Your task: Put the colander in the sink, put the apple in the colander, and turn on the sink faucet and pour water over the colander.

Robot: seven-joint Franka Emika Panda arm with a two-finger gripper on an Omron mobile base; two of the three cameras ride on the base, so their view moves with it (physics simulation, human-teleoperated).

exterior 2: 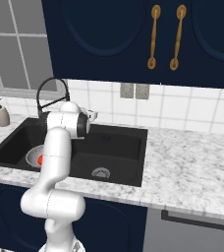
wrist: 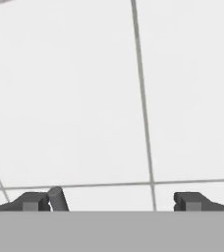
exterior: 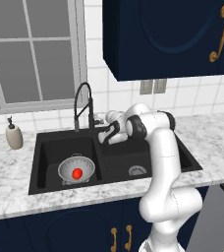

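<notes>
beside faucet (exterior: pixel 83 106), gripper (wrist: pixel 113 202) wide apart; apple (exterior: pixel 77 173) in colander (exterior: pixel 76 169).

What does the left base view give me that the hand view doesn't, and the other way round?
Left base view alone: the small red apple sits in the round silver-white colander, in the left basin of the matte black double sink; a beige soap bottle stands on the counter. Hand view alone: the open pincer, tips wide apart, facing white wall tile. Both: the arm's hand near the thin black gooseneck faucet.
</notes>
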